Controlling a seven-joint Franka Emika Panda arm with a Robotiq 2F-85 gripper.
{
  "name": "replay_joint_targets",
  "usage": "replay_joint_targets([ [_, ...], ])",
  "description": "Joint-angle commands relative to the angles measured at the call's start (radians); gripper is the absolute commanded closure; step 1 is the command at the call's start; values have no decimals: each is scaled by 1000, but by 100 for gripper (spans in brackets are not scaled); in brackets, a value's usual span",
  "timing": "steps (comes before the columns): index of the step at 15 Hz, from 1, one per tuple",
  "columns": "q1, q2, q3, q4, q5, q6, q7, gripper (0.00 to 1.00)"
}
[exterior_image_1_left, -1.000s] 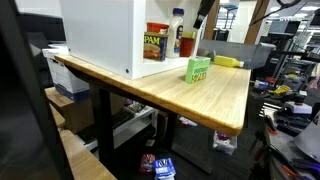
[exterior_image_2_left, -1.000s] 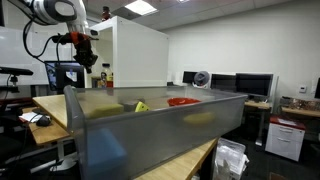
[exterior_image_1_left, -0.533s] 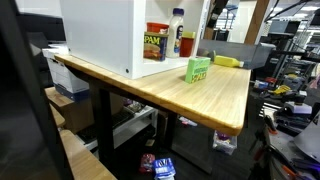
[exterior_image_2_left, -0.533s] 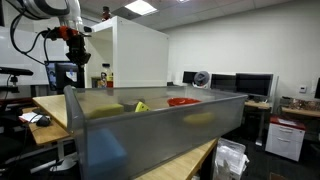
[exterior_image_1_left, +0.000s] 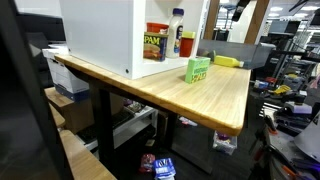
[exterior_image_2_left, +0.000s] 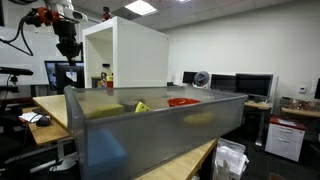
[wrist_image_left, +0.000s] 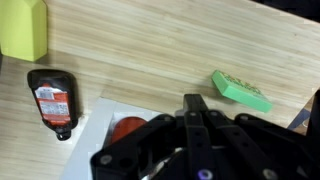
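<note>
Wooden table (exterior_image_1_left: 215, 100) carried some of what we saw. The gripper (wrist_image_left: 193, 103) hung above it with its two fingers clenched together and nothing between them. In an exterior view the gripper (exterior_image_2_left: 68, 47) stood high up, beside the upper edge of the white cabinet (exterior_image_2_left: 125, 50) and well clear of the tabletop.

In the wrist view to one side of the fingers was a red cup (wrist_image_left: 126, 130), on a white surface and half hidden by the gripper body. A green box (wrist_image_left: 240, 90) lay on the bare wood, near the fingertips on their other side and apart from them. A dark bottle (wrist_image_left: 52, 100) with a red label was just beside the white surface, and a yellow block (wrist_image_left: 22, 28) sat near the far corner of that view.

In an exterior view the green box (exterior_image_1_left: 198, 69) sat in front of the cabinet's open side, where a can (exterior_image_1_left: 153, 45) stood.
</note>
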Motion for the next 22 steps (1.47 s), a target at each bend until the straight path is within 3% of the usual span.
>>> replay_joint_targets([
  [1, -18, -77, -8, -50, -12, -27, 22, 100],
  [4, -14, -106, -17, -69, -15, -21, -4, 100],
  [5, -9, -109, -22, -71, -11, -23, -12, 74],
  [7, 0, -119, -29, -83, -3, -3, -26, 71],
  [15, 47, -97, -34, -100, 14, 98, -64, 31],
  [16, 30, -99, -23, -84, 3, 60, -27, 52],
  [20, 39, -98, -23, -88, 4, 75, -30, 31],
  [22, 39, -98, -24, -88, 4, 75, -31, 31],
])
